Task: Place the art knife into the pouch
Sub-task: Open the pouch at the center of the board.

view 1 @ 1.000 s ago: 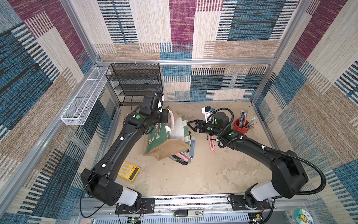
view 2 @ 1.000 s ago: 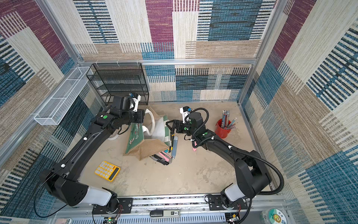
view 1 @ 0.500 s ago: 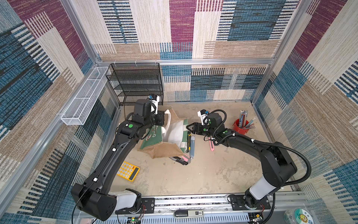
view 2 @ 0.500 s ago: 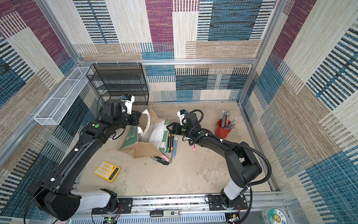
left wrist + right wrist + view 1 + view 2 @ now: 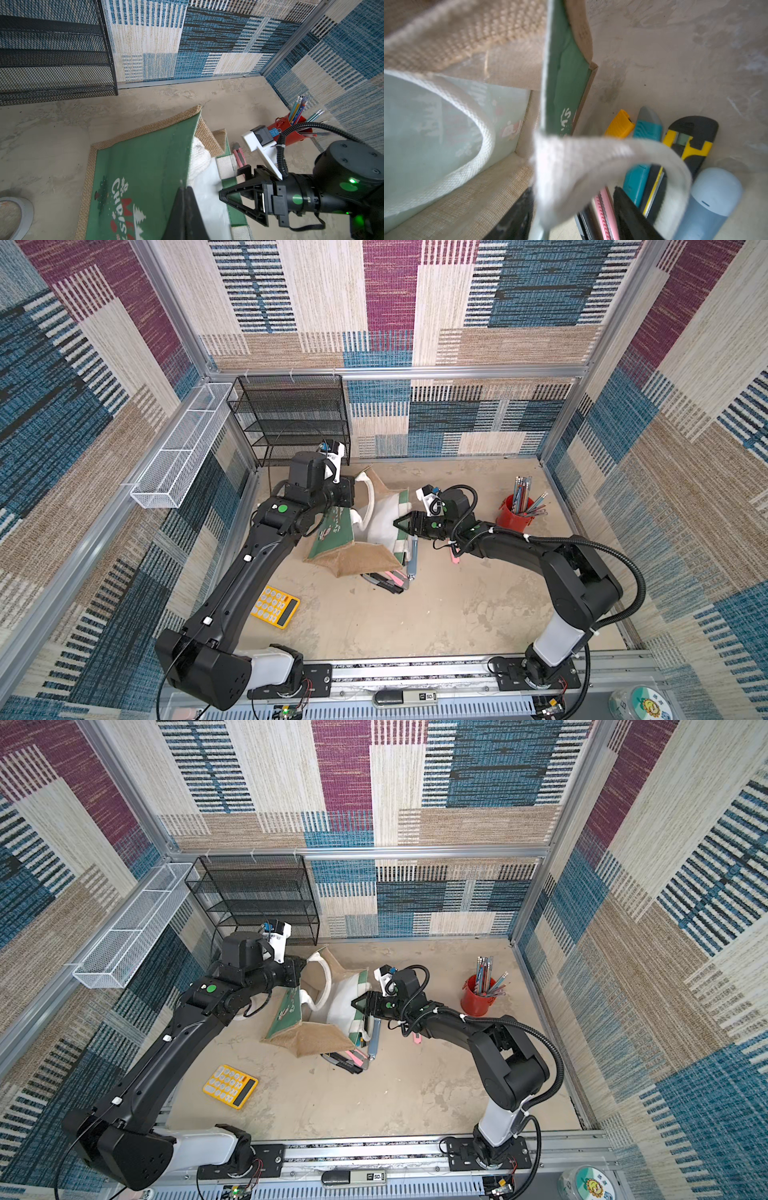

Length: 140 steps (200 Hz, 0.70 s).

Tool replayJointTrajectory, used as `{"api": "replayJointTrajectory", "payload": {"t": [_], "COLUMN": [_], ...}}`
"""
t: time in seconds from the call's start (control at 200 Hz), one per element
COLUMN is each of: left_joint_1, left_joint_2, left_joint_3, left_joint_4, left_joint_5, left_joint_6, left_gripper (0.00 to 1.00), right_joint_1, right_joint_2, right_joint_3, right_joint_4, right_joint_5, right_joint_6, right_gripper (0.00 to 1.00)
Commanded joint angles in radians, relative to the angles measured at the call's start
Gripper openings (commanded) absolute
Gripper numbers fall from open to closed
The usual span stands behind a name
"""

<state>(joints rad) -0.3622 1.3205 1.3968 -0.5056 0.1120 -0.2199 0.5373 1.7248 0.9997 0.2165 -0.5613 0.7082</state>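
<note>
In a top view the pouch is held open, its green panel pinched in the closed left gripper; the right gripper is set at the opposite rim. Left wrist: that pinch is confirmed. Right wrist: jaws are apart around a white handle — the art knives are lying just beside the pouch, none grasped. Picking and placing are judged outstanding.

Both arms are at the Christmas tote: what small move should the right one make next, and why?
Probably close the right gripper on the white loop handle and draw it outward. The handle lies between its parted jaws, the left gripper pinches the opposite green panel of the tan burlap pouch, and the utility knives lie outside on the table.
</note>
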Motion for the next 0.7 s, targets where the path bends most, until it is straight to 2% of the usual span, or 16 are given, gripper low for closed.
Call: {"api": "replayJointTrajectory", "payload": {"t": [0.0, 0.08, 0.175, 0.421, 0.441, 0.476, 0.506, 0.616, 0.696], "left_joint_1": [0.0, 0.0, 0.002, 0.012, 0.015, 0.018, 0.022, 0.025, 0.026], "left_joint_2": [0.0, 0.003, 0.002, -0.019, -0.021, -0.027, -0.033, -0.044, -0.033], "left_joint_3": [-0.004, -0.011, -0.011, 0.008, 0.009, 0.01, 0.009, 0.015, 0.023], "left_joint_4": [0.071, 0.072, 0.057, -0.048, -0.058, -0.07, -0.078, -0.109, -0.138], "left_joint_5": [0.033, 0.035, 0.016, -0.135, -0.146, -0.164, -0.18, -0.201, -0.203], "left_joint_6": [-0.016, -0.013, -0.01, -0.008, -0.01, -0.011, -0.012, 0.01, 0.028], "left_gripper": [0.0, 0.0, 0.0, 0.0, 0.1, 0.34, 0.45, 0.75, 0.88], "right_joint_1": [0.001, 0.001, 0.002, 0.011, 0.01, 0.012, 0.014, 0.024, 0.031], "right_joint_2": [0.014, 0.011, 0.003, 0.007, 0.01, 0.018, 0.025, 0.06, 0.083], "right_joint_3": [0.019, 0.028, 0.075, 0.281, 0.289, 0.316, 0.334, 0.413, 0.464], "right_joint_4": [0.072, 0.084, 0.025, -0.219, -0.228, -0.246, -0.262, -0.315, -0.345], "right_joint_5": [-0.03, -0.022, 0.022, 0.189, 0.193, 0.198, 0.198, 0.197, 0.186], "right_joint_6": [0.023, 0.03, -0.007, -0.151, -0.155, -0.162, -0.166, -0.179, -0.187], "right_gripper": [0.43, 0.2, 0.0, 0.0, 0.0, 0.0, 0.0, 0.0, 0.0]}}
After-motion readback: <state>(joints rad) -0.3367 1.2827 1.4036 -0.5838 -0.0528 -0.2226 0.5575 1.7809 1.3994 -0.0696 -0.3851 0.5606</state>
